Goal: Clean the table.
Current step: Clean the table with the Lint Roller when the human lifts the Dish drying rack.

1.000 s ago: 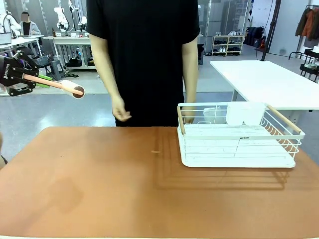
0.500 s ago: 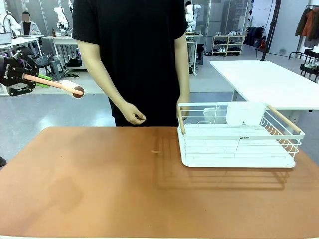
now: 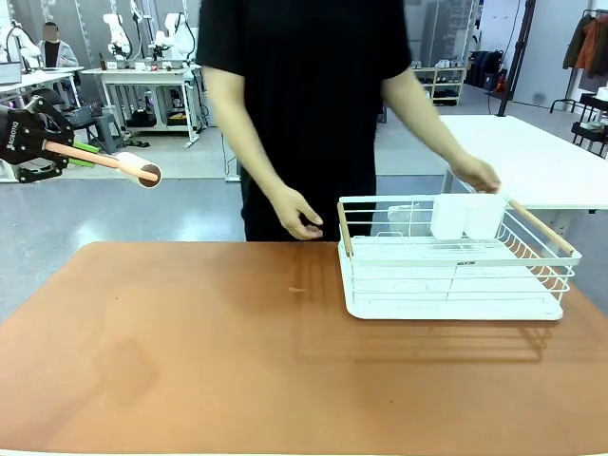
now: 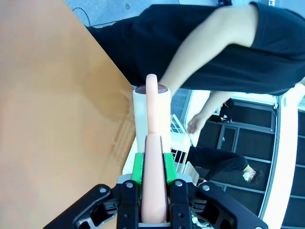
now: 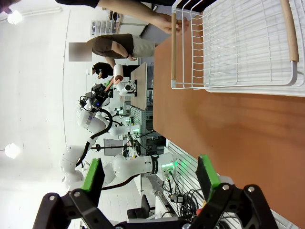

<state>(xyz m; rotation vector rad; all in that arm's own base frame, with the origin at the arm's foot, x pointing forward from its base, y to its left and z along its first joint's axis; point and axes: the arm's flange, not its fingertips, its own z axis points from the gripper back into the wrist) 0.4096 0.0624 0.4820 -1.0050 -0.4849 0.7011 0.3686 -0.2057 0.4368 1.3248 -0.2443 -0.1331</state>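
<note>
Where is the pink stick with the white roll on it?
In the front view the pink-handled white lint roller is at far left, held in the air by the left pincer, left of the person.

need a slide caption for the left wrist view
The left gripper shut on a pink-handled roller, with the table and a person in a black shirt beyond it.

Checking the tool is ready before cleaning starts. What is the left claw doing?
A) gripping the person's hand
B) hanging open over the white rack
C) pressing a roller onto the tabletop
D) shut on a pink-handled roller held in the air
D: the left claw is clamped on the pink handle of the roller, which is held up off the table.
</note>
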